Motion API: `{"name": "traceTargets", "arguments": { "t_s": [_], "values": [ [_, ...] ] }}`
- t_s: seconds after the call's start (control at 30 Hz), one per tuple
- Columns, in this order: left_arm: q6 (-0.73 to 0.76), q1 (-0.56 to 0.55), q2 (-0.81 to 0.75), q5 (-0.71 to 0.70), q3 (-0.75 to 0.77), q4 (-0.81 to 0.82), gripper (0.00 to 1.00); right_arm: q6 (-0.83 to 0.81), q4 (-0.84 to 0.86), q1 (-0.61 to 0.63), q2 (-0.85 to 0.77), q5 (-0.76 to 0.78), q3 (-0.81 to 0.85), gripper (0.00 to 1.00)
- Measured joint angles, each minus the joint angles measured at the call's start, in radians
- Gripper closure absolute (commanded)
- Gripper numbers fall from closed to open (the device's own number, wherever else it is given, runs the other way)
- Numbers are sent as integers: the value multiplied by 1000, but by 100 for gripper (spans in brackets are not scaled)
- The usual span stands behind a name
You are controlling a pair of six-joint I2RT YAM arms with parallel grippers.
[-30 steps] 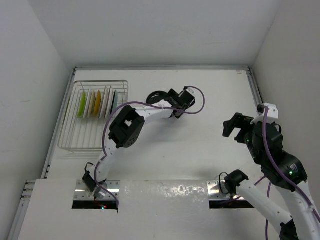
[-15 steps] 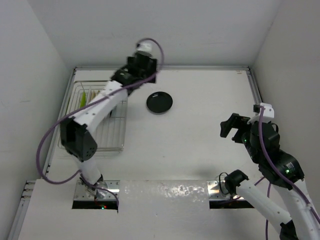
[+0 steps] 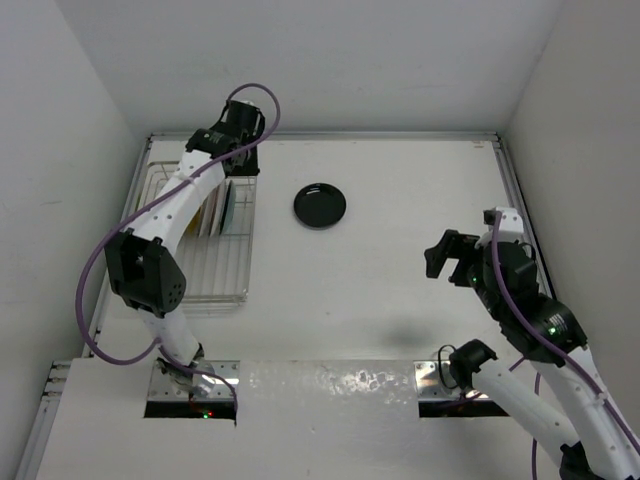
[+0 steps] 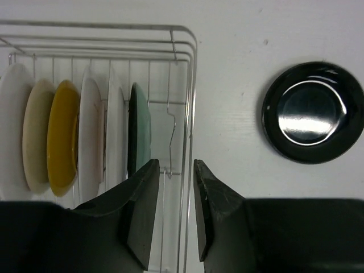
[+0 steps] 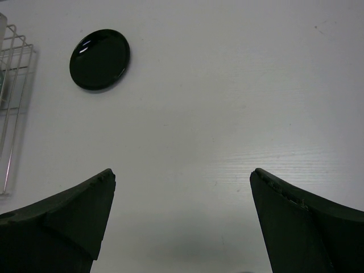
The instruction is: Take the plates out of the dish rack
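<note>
The dish rack [image 3: 215,272] sits along the left side of the table [image 3: 400,300], in the upper left of the overhead view. The plates [image 4: 62,136] stand on edge in a row at its far end. In the left wrist view the row fills the left half of the frame: two whitish plates, a yellow one, two white ones, and a dark green plate [image 4: 140,128] at the right end, next to the rack's side rail. The left gripper [image 4: 174,170] hangs over that right-hand side of the rack. Its fingers are drawn close with a narrow gap between them, and only rack wire shows through the gap. One fingertip overlaps the lower edge of the green plate in that view; whether it touches the plate cannot be told. A black plate [image 3: 320,205] lies flat on the table, to the right of the rack and apart from it, near the top centre of the overhead view. The right gripper [image 5: 183,173] is at the right of the overhead view, well away from the rack, with its fingers spread wide and holding nothing.
</note>
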Motion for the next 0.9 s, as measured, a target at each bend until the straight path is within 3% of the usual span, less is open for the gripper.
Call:
{"name": "traceTargets", "arguments": {
  "t_s": [0.9],
  "values": [
    [46,49,7,-31,-132,-44,64,0,76,0,16,-50,-78,1]
  ]
}}
